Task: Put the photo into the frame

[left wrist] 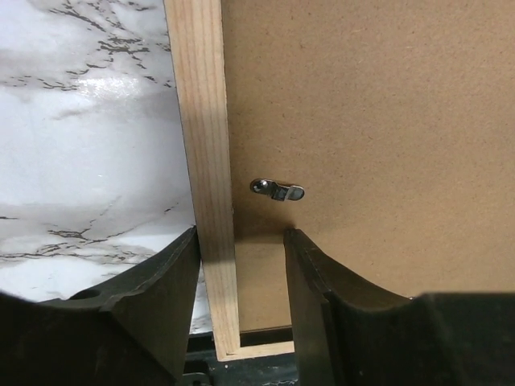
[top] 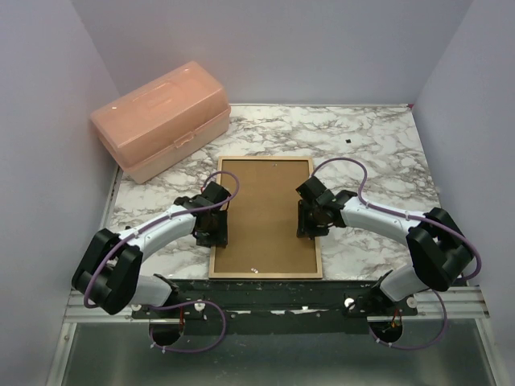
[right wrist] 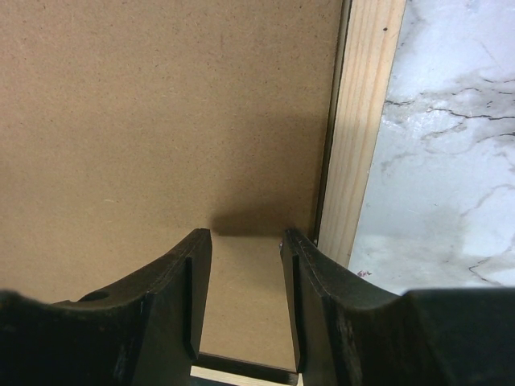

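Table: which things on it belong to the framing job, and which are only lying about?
For the job: frame; backing board lying in it; metal clip on the board. The photo is not in view.
Lying about: pink box, far left.

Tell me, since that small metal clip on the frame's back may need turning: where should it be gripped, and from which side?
Probably the metal clip by its free tab, the end over the backing board, away from its screw by the frame. Come straight down, pinching across its width: it lies flat.
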Robot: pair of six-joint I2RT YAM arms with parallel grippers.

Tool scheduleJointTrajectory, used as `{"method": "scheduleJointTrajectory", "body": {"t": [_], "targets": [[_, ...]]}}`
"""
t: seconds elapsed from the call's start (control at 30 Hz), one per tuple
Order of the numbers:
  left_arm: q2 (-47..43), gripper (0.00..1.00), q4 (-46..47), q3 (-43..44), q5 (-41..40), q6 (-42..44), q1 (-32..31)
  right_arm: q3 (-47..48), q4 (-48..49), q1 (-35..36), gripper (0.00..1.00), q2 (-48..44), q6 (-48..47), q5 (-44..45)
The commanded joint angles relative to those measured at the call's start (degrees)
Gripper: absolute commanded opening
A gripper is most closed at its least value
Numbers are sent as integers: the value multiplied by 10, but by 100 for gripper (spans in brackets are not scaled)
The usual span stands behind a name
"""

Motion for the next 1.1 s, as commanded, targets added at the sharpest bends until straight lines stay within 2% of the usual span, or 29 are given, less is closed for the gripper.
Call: {"method": "scheduleJointTrajectory", "body": {"t": [0.0, 0.07, 0.2, 0.7, 1.07], "targets": [[24, 42, -20, 6, -31, -20, -7, -16, 15, -1, 47, 33, 8, -11], [34, 34, -25, 18, -39, -21, -7, -18, 15, -1, 47, 32, 7, -13], [56, 33, -29, 44, -56, -23, -6, -22, 18, -1, 47, 33, 8, -15], [90, 41, 9, 81, -83, -40, -2, -30, 25, -1, 47, 38, 6, -25], [102, 42, 23, 107, -96, -28, 24, -30, 25, -1, 47, 40, 2, -29]]}}
